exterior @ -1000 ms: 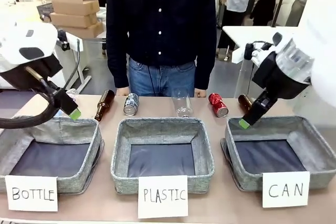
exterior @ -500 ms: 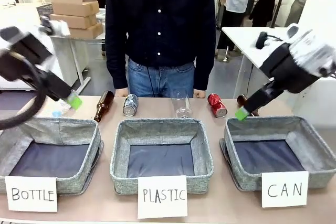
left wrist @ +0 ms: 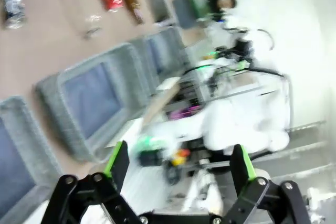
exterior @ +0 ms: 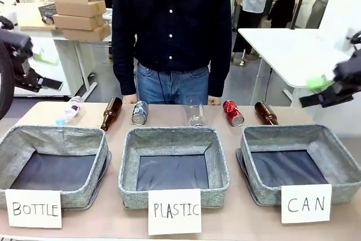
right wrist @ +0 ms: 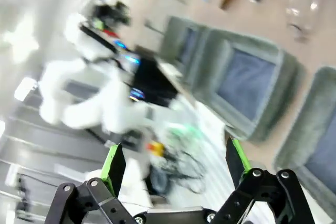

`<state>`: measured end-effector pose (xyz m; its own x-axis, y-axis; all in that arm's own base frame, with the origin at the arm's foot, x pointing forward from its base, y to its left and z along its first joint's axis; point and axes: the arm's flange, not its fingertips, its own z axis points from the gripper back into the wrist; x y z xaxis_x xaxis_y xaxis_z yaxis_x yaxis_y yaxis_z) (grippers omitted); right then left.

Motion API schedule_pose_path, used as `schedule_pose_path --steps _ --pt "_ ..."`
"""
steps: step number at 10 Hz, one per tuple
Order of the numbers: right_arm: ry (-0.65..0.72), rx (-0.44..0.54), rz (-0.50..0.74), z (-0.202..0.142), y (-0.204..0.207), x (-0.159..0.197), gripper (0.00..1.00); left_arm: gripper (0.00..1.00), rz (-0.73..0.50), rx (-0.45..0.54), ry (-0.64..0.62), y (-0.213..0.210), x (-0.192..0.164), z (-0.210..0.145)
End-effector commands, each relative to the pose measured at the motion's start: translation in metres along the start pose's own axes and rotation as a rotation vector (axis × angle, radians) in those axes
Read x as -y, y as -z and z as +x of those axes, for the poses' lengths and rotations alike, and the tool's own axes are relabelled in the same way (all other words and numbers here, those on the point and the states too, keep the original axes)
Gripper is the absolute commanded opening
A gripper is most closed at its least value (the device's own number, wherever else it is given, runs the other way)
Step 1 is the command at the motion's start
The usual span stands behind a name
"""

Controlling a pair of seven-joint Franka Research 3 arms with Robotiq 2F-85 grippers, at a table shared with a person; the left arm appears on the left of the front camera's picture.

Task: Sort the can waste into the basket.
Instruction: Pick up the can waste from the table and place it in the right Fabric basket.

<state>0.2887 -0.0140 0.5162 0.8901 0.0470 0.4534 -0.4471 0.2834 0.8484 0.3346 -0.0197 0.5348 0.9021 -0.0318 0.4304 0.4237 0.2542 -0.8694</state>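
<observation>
Looking across the table (exterior: 242, 221), both cans sit in the mixed row along the far edge, right in front of the person (exterior: 172, 38) — laid out, I'd guess, so each must be picked from among bottles. The red can (exterior: 234, 113) lies tipped behind the gap between the PLASTIC basket (exterior: 174, 134) and the CAN basket (exterior: 282, 132), with a brown bottle (exterior: 266, 112) close by. The blue can (exterior: 140, 112) is farther left, well apart from its target. Neither can is in the CAN basket yet. The right gripper (right wrist: 174, 162) and left gripper (left wrist: 178, 163) hang high and out to the sides, jaws spread with nothing between — probably to leave the row unobstructed. The red can looks the easier first reach for the right arm.
</observation>
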Motion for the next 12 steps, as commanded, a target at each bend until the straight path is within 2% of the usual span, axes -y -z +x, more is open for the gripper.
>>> schedule_pose_path --steps 1,2,3,4,10,11,12 --pt "0.112 0.155 0.127 -0.017 0.011 0.017 1.0 1.0 -0.135 0.115 -0.142 0.008 -0.011 -0.006" --pt "0.102 0.157 0.124 -0.017 0.011 0.018 1.0 1.0 -0.131 0.125 -0.153 0.013 -0.01 -0.005" --pt "0.113 0.149 0.075 -0.017 0.012 0.016 1.0 1.0 -0.017 0.145 -0.172 0.012 -0.011 -0.002" --pt "0.123 0.137 0.136 0.006 -0.016 0.015 1.0 1.0 -0.153 0.099 -0.141 0.001 -0.012 -0.001" --pt "0.123 0.137 0.136 0.006 -0.016 0.015 1.0 1.0 -0.153 0.099 -0.141 0.001 -0.012 -0.001" --pt "0.156 0.121 0.117 0.0 -0.017 0.015 1.0 1.0 -0.153 0.099 -0.141 0.001 -0.012 -0.001" --pt "0.15 0.186 -0.028 0.032 0.001 0.017 1.0 1.0 -0.153 0.099 -0.141 0.001 -0.012 -0.001"
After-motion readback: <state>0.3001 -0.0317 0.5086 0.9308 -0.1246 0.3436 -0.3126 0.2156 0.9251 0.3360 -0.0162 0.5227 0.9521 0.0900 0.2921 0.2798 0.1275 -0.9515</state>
